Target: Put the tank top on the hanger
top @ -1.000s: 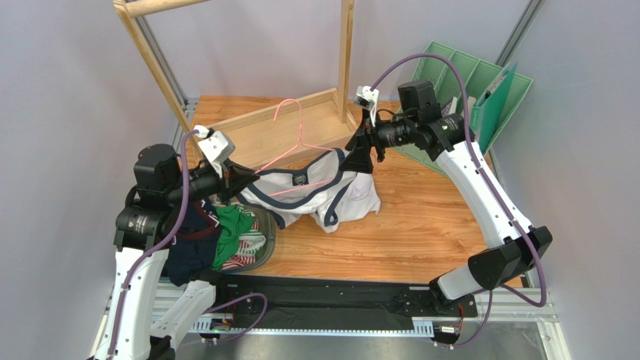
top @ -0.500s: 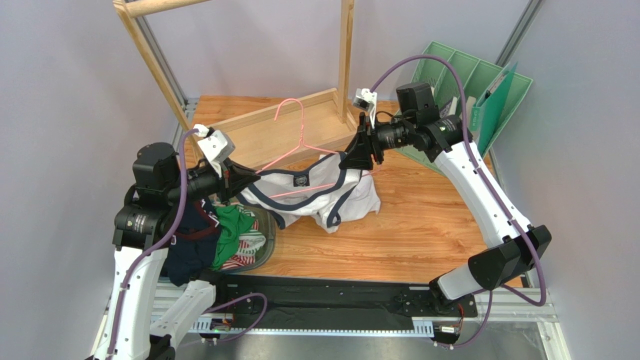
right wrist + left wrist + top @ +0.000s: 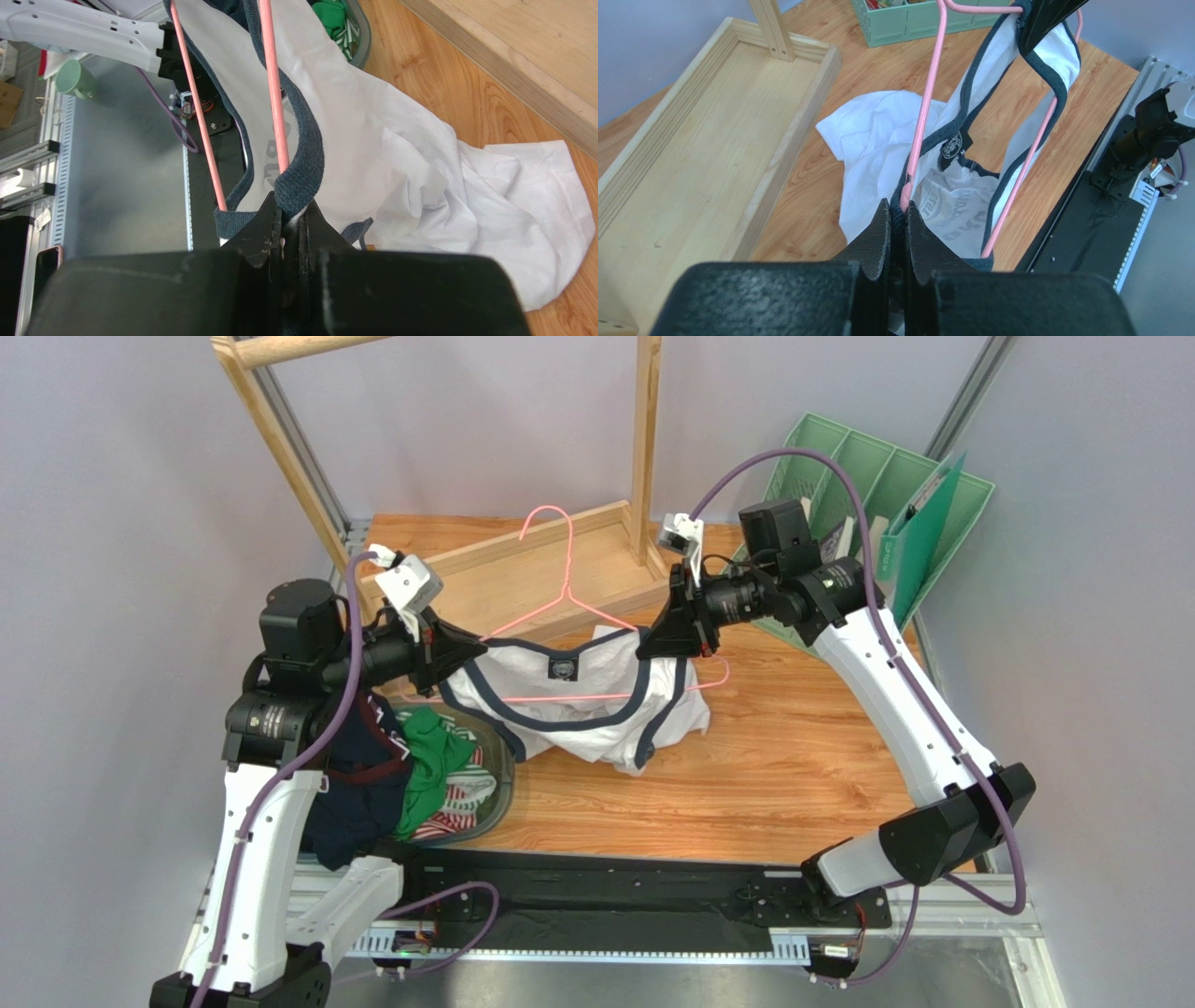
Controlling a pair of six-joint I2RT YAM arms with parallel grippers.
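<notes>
Top external view: the tank top [image 3: 568, 711] hangs in a sag between the two grippers above the table [image 3: 786, 756], and its lower folds rest on the wood. The left gripper [image 3: 452, 644] has its left end and the right gripper [image 3: 662, 636] its right end. The hanger [image 3: 565, 595] is tilted, with its hook up over the wooden tray [image 3: 477, 581] at the back. Its two arms slope down towards the grippers. Its bottom wire shows pink against the white cloth, inside the navy-trimmed opening.

In the left wrist view, the left gripper [image 3: 898, 218] is clenched, with the fingers [image 3: 877, 234] pressed together. Between them it grasps the tank top's [image 3: 875, 140] navy trim, and one arm of the hanger [image 3: 922, 119] runs down into the same pinch. Whether the wire itself is clamped cannot be told. The hanger's other wire passes through the trimmed opening, and white cloth is bunched on the table beyond.

In the right wrist view, the right gripper [image 3: 290, 222] is likewise clenched. Its fingers [image 3: 263, 227] are closed on a fold of navy trim, and a wire of the hanger [image 3: 274, 91] ends right at that fold. A second pink wire runs beside it on the left. The rest of the tank top [image 3: 435, 182] spreads crumpled over the table to the right.

By the left arm, a basket [image 3: 494, 787] holds a green garment [image 3: 435, 763], and a navy garment [image 3: 351, 805] hangs over its near side. A green organiser [image 3: 877, 476] stands at the far right corner.
</notes>
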